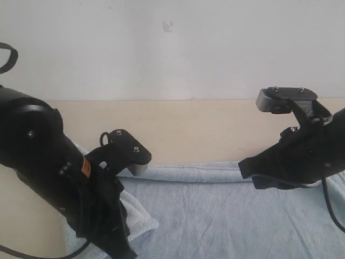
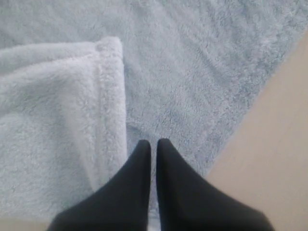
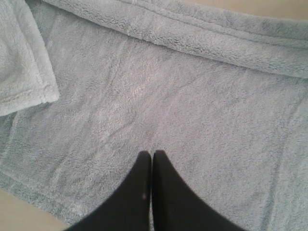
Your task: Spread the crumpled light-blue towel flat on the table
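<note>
Two things left to fix, as far as I can tell. The table (image 1: 215, 129) runs bare and beige out past the towel's far edge, so there's plenty of room to work with. The towel (image 1: 232, 216) lies mostly open on it already, but it's not flat yet: the far edge (image 1: 188, 172) is rolled back onto the towel in a long band, and one corner flap (image 2: 57, 134) is folded over onto the towel on the left arm's side. My guess is that's why the arms sit where they do. The left gripper (image 2: 153, 143) hangs right beside that flap, near the towel's side edge, tips pressed together with nothing in them. The right gripper (image 3: 152, 154) is over the towel's middle, also pinched closed and empty, short of the rolled band
</note>
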